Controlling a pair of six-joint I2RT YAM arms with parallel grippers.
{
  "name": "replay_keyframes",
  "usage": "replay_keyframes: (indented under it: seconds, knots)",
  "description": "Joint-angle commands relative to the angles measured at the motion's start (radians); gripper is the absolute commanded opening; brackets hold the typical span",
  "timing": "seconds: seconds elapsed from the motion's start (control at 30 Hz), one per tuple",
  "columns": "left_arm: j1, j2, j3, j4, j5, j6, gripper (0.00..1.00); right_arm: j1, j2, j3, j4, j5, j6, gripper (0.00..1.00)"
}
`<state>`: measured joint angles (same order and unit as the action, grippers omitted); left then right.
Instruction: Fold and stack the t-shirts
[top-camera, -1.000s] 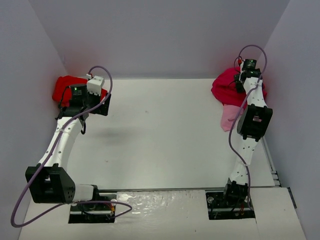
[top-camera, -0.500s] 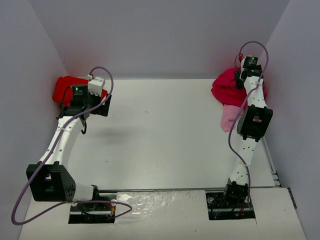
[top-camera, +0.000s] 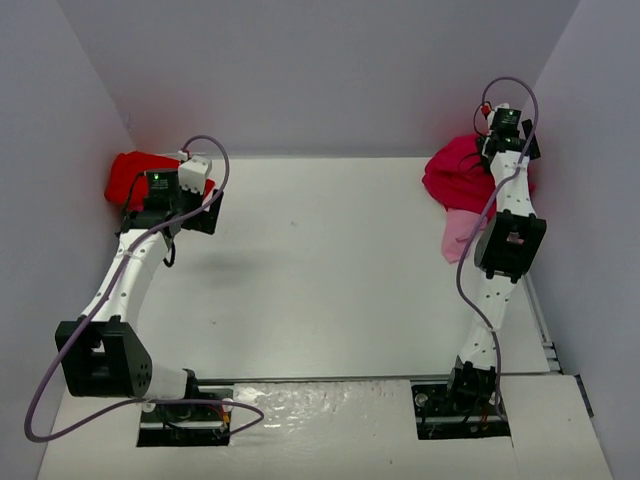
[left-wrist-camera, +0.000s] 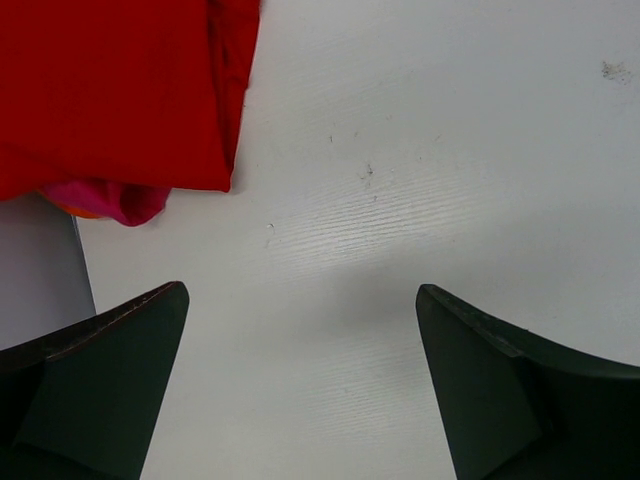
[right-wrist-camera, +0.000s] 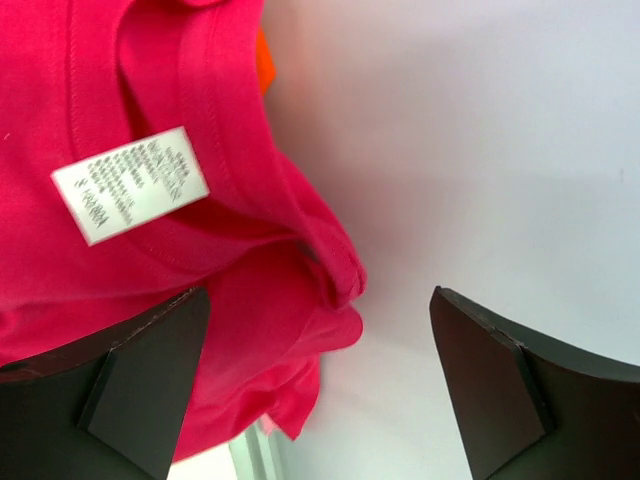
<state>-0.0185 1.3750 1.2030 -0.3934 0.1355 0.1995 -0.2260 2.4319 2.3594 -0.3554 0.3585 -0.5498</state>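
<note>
A folded bright red t-shirt (top-camera: 130, 175) lies at the table's far left; in the left wrist view this red t-shirt (left-wrist-camera: 110, 90) has a magenta fold (left-wrist-camera: 125, 200) poking out from under it. My left gripper (top-camera: 200, 210) hovers just right of it, open (left-wrist-camera: 302, 292) over bare table. At the far right lies a crumpled crimson-magenta t-shirt (top-camera: 460, 175) with a pale pink one (top-camera: 458, 235) hanging below it. My right gripper (top-camera: 500, 140) is raised above that heap, open (right-wrist-camera: 320, 295). Crimson cloth (right-wrist-camera: 150, 250) with a white label (right-wrist-camera: 130, 183) lies by its left finger. An orange sliver (right-wrist-camera: 264, 60) peeks behind.
Grey walls (top-camera: 330, 70) close the table in at the back and on both sides; the right wall (right-wrist-camera: 480, 150) is close by the right gripper. The white table (top-camera: 330, 260) stretches between the two heaps. Both arm bases sit at the near edge.
The right gripper's jaws have widened and the wrist has risen toward the back right corner, away from the crimson heap. The left arm has shifted slightly.
</note>
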Motion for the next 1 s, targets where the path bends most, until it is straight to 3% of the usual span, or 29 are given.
replay_keyframes:
  seconds: [0.0,0.17,0.27,0.3,0.33,0.4,0.6,0.77,0.97]
  knots:
    - [-0.006,-0.007,0.046,0.021,-0.024,0.019,0.97,-0.031,0.035,0.028,0.044,0.009,-0.026,0.89]
    - [-0.006,0.008,0.043,0.024,-0.033,0.030,0.97,-0.074,0.099,0.044,0.044,-0.015,-0.014,0.83]
    - [-0.006,0.029,0.053,0.024,-0.037,0.028,0.97,-0.079,0.135,0.024,0.044,-0.015,-0.034,0.71]
    - [-0.006,0.034,0.056,0.025,-0.037,0.025,0.97,-0.079,0.138,0.017,0.043,-0.020,-0.036,0.58]
    - [-0.006,0.037,0.056,0.024,-0.037,0.023,0.97,-0.079,0.141,0.012,0.041,-0.026,-0.035,0.55]
    - [-0.006,0.049,0.063,0.022,-0.034,0.021,0.97,-0.079,0.146,0.001,0.049,-0.015,-0.010,0.00]
    - [-0.006,0.035,0.049,0.040,-0.044,0.017,0.97,-0.059,0.063,-0.011,0.050,-0.006,0.041,0.00]
    - [-0.006,0.012,0.041,0.045,-0.035,0.013,0.97,0.044,-0.121,-0.092,0.067,0.073,-0.003,0.00]
    - [-0.009,0.005,0.032,0.061,-0.010,-0.003,0.97,0.188,-0.429,-0.223,0.292,0.220,-0.056,0.00]
